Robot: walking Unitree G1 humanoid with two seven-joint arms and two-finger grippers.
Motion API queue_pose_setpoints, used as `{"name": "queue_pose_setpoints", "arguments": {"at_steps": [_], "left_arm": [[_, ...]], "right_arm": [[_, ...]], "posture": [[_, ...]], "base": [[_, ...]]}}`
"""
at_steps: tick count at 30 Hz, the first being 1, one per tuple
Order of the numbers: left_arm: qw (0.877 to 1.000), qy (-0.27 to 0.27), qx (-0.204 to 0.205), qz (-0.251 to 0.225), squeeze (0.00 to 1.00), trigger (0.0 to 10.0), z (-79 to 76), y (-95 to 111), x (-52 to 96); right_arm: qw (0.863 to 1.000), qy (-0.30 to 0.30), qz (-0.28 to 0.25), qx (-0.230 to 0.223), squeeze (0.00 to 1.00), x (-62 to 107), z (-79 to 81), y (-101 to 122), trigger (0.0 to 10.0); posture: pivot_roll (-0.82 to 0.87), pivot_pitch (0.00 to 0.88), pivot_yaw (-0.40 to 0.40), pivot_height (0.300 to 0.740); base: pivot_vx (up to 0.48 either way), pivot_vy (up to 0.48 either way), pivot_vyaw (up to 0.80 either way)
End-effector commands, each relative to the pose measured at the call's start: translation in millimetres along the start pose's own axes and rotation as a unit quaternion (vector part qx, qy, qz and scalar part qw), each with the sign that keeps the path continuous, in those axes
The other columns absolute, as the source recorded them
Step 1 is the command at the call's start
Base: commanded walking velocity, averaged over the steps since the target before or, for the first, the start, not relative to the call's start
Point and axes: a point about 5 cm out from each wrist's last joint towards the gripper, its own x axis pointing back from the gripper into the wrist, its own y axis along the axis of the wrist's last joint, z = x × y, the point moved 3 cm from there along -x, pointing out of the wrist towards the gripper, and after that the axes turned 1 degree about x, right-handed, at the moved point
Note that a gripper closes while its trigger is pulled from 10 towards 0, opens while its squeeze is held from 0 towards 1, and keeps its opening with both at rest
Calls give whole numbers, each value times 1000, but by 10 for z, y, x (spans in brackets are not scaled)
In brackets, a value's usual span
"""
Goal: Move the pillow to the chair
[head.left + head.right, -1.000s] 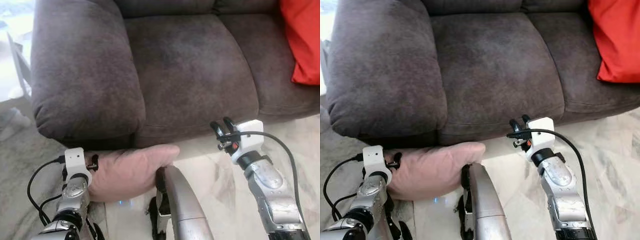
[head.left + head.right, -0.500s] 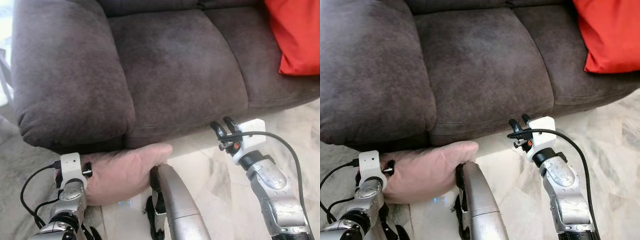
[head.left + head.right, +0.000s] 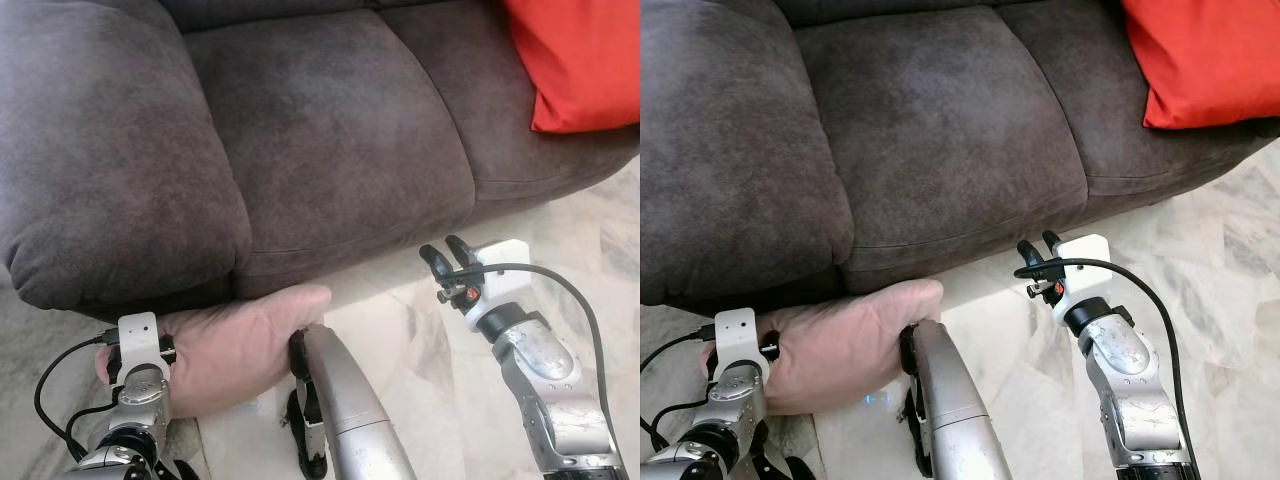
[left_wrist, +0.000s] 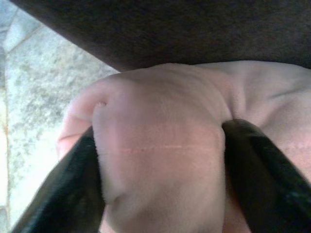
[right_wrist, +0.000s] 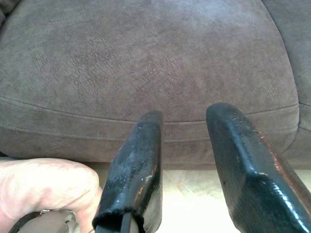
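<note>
Down at the robot's left, the left gripper (image 4: 160,160) has the pink pillow (image 3: 235,345) pinched, a thick fold of fabric bunched between its two black fingers (image 4: 257,174). The pillow hangs low in front of the robot, its long axis running across from that gripper toward the robot's middle, its far end just under the front lip of the dark brown sofa (image 3: 320,140). Whether it brushes the sofa's base I can't quite tell, the gap is in shadow. Straight ahead there's a bare seat cushion, lots of room. Further right, the right gripper (image 3: 447,255) hovers over the marble floor (image 3: 440,340), fingers spread with nothing between them, well apart from the pillow. Far right, a red cushion (image 3: 575,60) sits on the seat.
</note>
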Motion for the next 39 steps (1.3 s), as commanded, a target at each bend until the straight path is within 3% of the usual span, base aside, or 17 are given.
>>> {"name": "queue_pose_setpoints", "arguments": {"at_steps": [1, 39], "left_arm": [[998, -5, -7, 55, 0, 0, -22, -329, 96], [998, -21, -26, 44, 0, 0, -66, -288, 93]], "right_arm": [[1000, -2, 9, -2, 0, 48, -18, -41, 10000], [1000, -16, 0, -21, 0, -40, 85, -81, 10000]], "posture": [[-184, 387, -260, 540], [-127, 356, -194, 540]], "base": [[0, 0, 0], [0, 0, 0]]}}
